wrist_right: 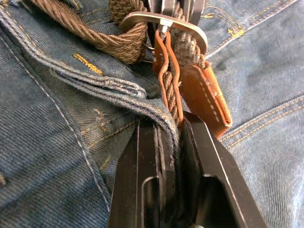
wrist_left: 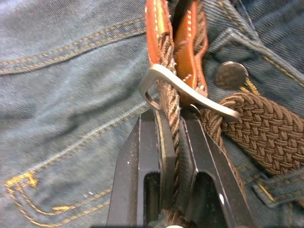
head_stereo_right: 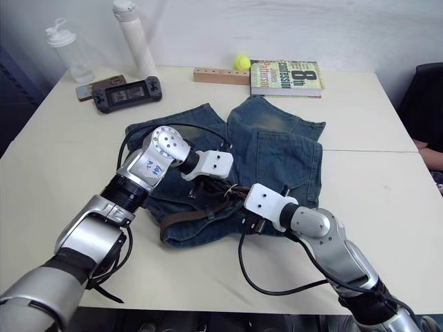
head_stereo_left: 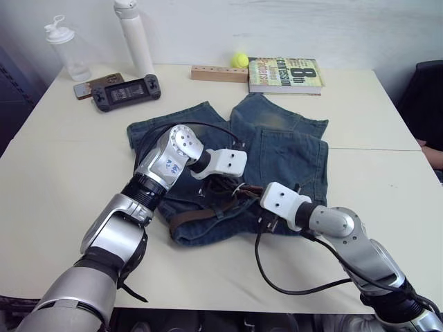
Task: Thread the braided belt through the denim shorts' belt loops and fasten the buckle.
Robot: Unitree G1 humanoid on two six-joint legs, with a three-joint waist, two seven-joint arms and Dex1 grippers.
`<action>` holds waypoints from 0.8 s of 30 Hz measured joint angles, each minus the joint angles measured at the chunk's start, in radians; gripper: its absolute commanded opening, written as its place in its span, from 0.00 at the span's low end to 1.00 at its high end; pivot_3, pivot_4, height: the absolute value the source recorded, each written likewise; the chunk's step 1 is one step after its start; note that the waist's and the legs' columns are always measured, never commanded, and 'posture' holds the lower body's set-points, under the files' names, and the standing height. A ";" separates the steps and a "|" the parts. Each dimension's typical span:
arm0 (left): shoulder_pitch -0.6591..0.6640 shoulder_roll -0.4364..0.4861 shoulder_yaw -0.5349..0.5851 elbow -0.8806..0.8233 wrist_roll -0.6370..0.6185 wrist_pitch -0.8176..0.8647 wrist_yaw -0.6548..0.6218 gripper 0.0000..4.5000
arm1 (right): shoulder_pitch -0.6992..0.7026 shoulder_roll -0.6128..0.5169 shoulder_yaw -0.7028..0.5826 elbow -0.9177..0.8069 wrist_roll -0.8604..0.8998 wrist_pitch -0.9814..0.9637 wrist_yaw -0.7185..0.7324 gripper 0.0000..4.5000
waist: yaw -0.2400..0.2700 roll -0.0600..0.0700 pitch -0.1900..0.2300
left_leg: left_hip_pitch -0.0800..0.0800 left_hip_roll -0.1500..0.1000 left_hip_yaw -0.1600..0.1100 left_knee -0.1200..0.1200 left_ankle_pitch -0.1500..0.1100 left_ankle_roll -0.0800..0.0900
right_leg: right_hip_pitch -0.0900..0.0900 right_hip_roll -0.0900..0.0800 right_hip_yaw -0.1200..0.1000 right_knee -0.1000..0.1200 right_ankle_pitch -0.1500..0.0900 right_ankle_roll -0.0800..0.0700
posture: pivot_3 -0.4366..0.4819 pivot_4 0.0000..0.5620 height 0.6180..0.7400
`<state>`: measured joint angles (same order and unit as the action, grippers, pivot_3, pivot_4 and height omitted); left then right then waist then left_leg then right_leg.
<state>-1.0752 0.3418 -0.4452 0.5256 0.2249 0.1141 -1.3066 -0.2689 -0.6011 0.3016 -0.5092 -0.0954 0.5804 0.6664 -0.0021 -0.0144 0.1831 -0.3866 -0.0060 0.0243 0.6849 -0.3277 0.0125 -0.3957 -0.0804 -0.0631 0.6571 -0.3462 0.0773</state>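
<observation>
The denim shorts (head_stereo_left: 291, 149) lie flat in the middle of the table. Along their near waistband runs the braided belt (head_stereo_left: 197, 216), brown and woven. The silver buckle (wrist_left: 190, 92) stands on edge with the strap passing through it, tan leather (wrist_right: 206, 95) on its far side and a metal button (wrist_left: 231, 74) beside it. My left gripper (head_stereo_left: 223, 185) is shut on the braided strap right at the buckle. From the opposite side, my right gripper (head_stereo_left: 257, 194) is shut on the strap beside the leather, facing the left one. A denim belt loop (wrist_left: 280, 190) crosses the belt nearby.
At the table's back edge are a book (head_stereo_left: 285, 75), a tennis ball (head_stereo_left: 239, 60) and a wooden block (head_stereo_left: 219, 73). A game controller (head_stereo_left: 127, 90), a white bottle (head_stereo_left: 135, 38) and a clear bottle (head_stereo_left: 67, 48) stand back left. Black cables trail from both wrists.
</observation>
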 measured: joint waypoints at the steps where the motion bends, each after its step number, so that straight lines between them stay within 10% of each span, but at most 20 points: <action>1: 0.000 -0.002 0.000 0.000 0.000 0.008 -0.002 0.00 | 0.000 0.001 0.001 0.000 0.000 0.002 0.001 0.01 | 0.001 0.000 0.000 | 0.000 0.000 0.000 0.000 0.000 0.000 | 0.000 0.000 0.000 0.000 0.000 0.000 | 0.48 0.27 0.98; 12: 0.000 -0.044 0.004 -0.001 0.012 0.137 -0.004 0.00 | 0.000 -0.008 -0.003 0.001 -0.003 0.017 0.036 0.01 | 0.002 0.000 0.000 | 0.000 0.000 0.000 0.000 0.000 0.000 | 0.000 0.000 0.000 0.000 0.000 0.000 | 0.48 0.27 0.98; 21: -0.007 -0.095 0.017 -0.045 0.001 0.136 0.024 0.00 | -0.002 -0.034 -0.048 -0.018 0.059 0.073 0.102 0.97 | 0.006 0.000 0.000 | -0.001 -0.001 -0.001 0.001 0.000 0.000 | 0.000 0.000 0.000 0.000 0.000 0.000 | 0.48 0.27 0.98; 24: -0.015 -0.096 0.019 -0.054 -0.001 0.111 0.027 0.00 | -0.002 -0.037 -0.131 -0.053 0.169 0.147 0.151 0.99 | 0.006 0.000 0.000 | -0.001 -0.001 -0.001 0.001 0.000 0.000 | 0.000 0.000 0.000 0.000 0.000 0.000 | 0.48 0.27 0.98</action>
<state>-1.0900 0.2460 -0.4265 0.4712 0.2236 0.2252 -1.2798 -0.2712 -0.6378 0.1708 -0.5621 0.0738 0.7276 0.8173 0.0040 -0.0144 0.1831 -0.3872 -0.0065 0.0237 0.6857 -0.3278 0.0128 -0.3956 -0.0807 -0.0626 0.6573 -0.3462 0.0773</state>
